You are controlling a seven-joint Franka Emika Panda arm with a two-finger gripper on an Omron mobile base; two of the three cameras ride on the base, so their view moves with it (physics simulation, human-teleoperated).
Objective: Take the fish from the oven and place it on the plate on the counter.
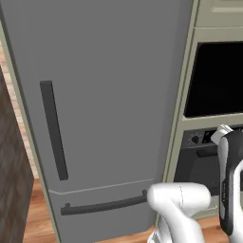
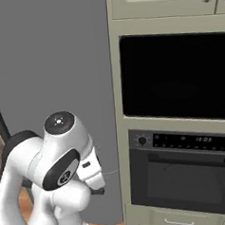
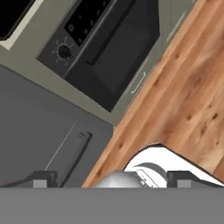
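Note:
The oven (image 2: 185, 176) sits low in beige cabinetry, with a dark control strip (image 2: 192, 141) and a knob above its dark door. The door is shut, so the fish is hidden from me. The oven also appears at the right edge of the left base view (image 1: 201, 166) and, rolled, at the top of the hand view (image 3: 109, 48). My gripper (image 3: 113, 179) is open, its fingertips (image 3: 43, 178) far apart with nothing between them. It hangs well back from the oven, over the floor. The plate and the counter are out of view.
A tall grey fridge (image 1: 109, 95) with dark handles stands left of the oven. A black-windowed microwave (image 2: 176, 76) sits above the oven. A beige drawer (image 2: 174, 220) lies under the oven. Wooden floor (image 3: 188, 87) stretches in front.

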